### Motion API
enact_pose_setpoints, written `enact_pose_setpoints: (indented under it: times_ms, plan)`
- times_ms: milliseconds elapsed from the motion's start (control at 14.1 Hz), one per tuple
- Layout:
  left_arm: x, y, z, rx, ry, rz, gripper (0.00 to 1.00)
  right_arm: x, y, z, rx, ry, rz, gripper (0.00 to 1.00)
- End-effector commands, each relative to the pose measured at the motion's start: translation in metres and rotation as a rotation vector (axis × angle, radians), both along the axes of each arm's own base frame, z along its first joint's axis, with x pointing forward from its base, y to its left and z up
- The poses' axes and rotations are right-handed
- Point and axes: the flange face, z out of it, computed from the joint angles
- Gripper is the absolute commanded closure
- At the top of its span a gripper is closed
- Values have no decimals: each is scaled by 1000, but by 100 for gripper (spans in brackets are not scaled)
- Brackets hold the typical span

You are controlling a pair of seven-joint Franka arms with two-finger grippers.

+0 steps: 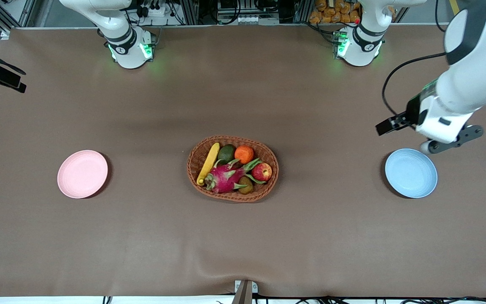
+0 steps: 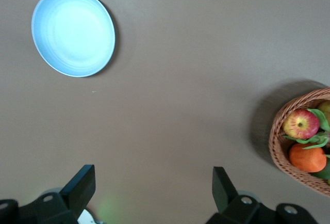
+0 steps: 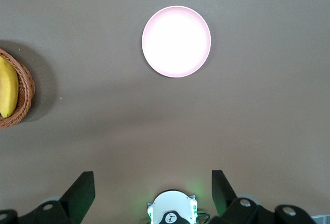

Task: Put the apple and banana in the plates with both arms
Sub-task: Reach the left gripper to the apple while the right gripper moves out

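I see the brown tabletop (image 1: 243,236) with the wicker basket (image 1: 232,192) at centre, the pink plate (image 1: 82,173) at its nine o'clock and the blue plate (image 1: 411,173) at three, one per arm. The banana (image 1: 208,164) and apple (image 1: 262,172) lie in the basket. My left hand (image 2: 153,189) hangs spread over bare tabletop by the blue plate; my right hand (image 3: 153,193), spread too, waits high above its base.

Front camera high, facing robots, basket (image 1: 232,168) mid-table. Both wrist cameras look straight down from well up; each shares basket (image 2: 301,144) (image 3: 15,96) edge with front.
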Motion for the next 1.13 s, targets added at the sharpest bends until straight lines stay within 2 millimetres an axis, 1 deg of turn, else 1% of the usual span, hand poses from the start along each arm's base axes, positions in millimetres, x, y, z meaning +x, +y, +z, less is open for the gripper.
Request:
enact_pose_setpoints:
  times_ms: [0, 71, 142, 283, 354, 425, 496, 566, 637, 708, 779, 850, 920, 991, 1062]
  plan:
    - [10, -9, -7, -47, -1, 82, 0, 3, 3, 3, -15, 6, 3, 0]
    - [13, -12, -14, -62, 4, 110, 0, 3, 4, 4, -14, 5, 3, 0]
    - [16, -20, -21, -63, 6, 124, 0, 3, 4, 4, -12, 6, 4, 0]
    - [20, -37, -35, -60, 4, 143, 0, 4, 13, 3, -9, 8, 19, 0]
    - [21, -45, -39, -62, 2, 148, 0, 6, 22, 0, -8, 13, 37, 0]
    - [23, -49, -45, -61, 9, 150, 0, 9, 33, -4, -8, 23, 57, 0]
    - [23, -58, -55, -57, 22, 142, 0, 10, 38, -6, -8, 24, 66, 0]
    - [23, -70, -64, -50, 30, 141, 0, 14, 42, -12, -8, 36, 73, 0]
    - [24, -81, -73, -49, 29, 157, 0, 22, 47, -27, -8, 68, 83, 0]
    - [25, -91, -81, -49, 24, 183, 0, 26, 49, -35, -1, 82, 84, 0]
    - [26, -102, -92, -45, 32, 207, 0, 28, 53, -36, -1, 77, 88, 0]
    - [27, -117, -100, -43, 30, 223, 0, 29, 55, -37, -1, 74, 91, 0]
    - [27, -133, -114, -37, 39, 247, 0, 32, 56, -42, -2, 82, 94, 0]
    - [28, -151, -127, -34, 41, 282, 0, 37, 56, -50, -1, 88, 94, 0]
    - [27, -167, -141, -31, 40, 328, 0, 44, 64, -60, 1, 96, 106, 0]
